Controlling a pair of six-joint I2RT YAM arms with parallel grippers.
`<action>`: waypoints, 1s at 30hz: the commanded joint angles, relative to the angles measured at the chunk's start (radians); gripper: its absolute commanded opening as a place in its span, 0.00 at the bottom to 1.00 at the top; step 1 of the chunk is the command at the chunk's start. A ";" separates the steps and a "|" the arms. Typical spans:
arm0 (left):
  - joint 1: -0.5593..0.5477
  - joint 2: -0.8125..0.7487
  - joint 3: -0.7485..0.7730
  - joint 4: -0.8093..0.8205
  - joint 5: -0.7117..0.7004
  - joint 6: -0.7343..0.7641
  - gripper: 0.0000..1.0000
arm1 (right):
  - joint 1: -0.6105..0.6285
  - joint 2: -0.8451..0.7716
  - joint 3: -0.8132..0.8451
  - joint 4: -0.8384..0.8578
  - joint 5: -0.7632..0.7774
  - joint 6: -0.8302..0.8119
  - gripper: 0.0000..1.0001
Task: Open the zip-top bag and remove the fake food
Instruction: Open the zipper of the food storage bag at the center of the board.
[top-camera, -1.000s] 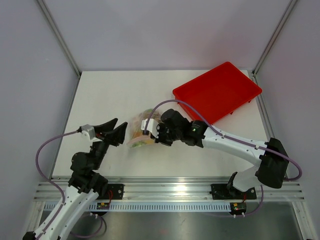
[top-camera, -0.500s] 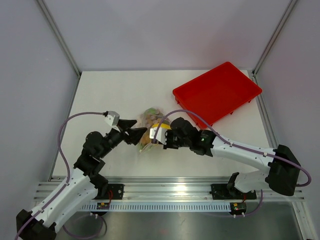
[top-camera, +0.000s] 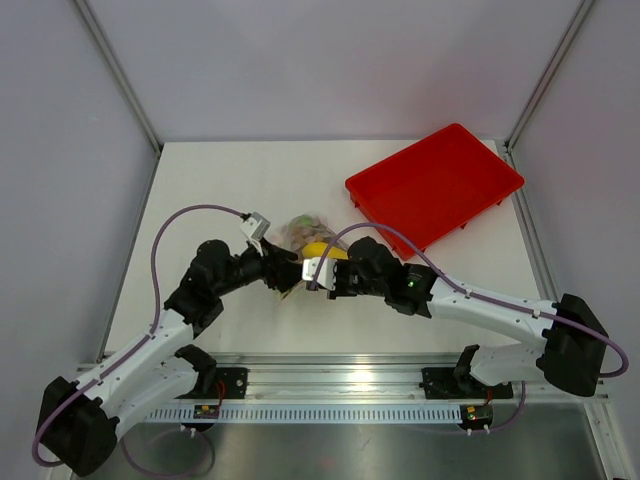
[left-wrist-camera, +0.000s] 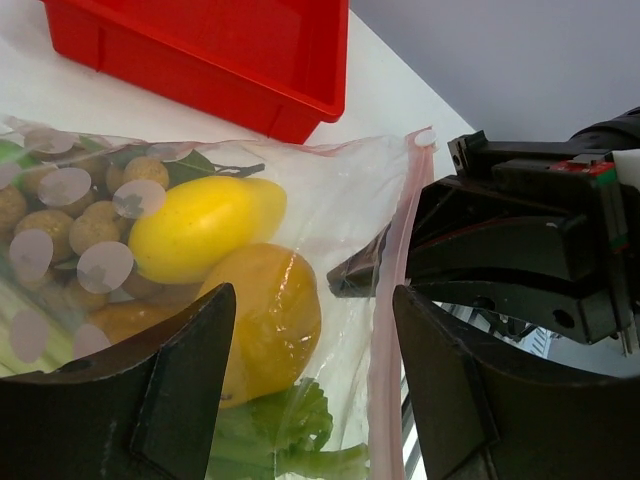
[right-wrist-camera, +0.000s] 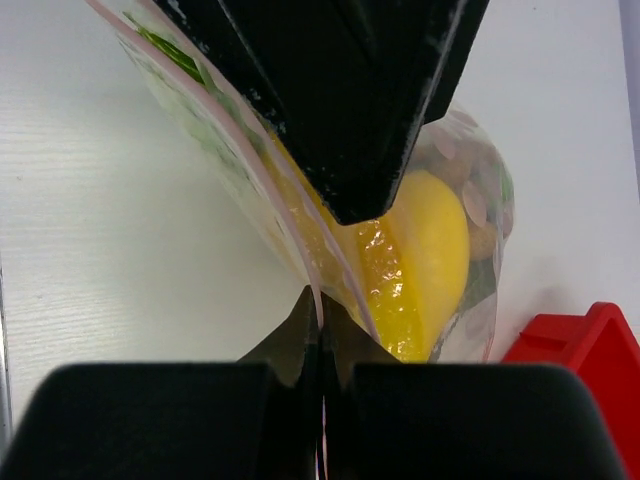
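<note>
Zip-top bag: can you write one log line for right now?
right gripper shut on zip-top bag strip | left gripper open at bag | fake food inside

**Both grippers at the bag**

The left gripper (top-camera: 287, 274) and right gripper (top-camera: 308, 278) meet at the near side of the zip-top bag (top-camera: 298, 230), with yellow fake food (top-camera: 321, 250) showing inside. The red tray (top-camera: 435, 185) lies near, to its right.
</note>
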 joint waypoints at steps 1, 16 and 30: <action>-0.005 -0.035 0.031 0.034 0.045 -0.001 0.68 | 0.007 -0.046 0.000 0.077 0.001 -0.023 0.00; -0.071 -0.081 0.035 -0.001 -0.030 0.102 0.61 | 0.006 -0.024 0.045 0.003 -0.053 -0.015 0.00; -0.125 -0.015 0.063 -0.035 -0.105 0.153 0.57 | 0.006 -0.029 0.048 0.000 -0.056 -0.007 0.00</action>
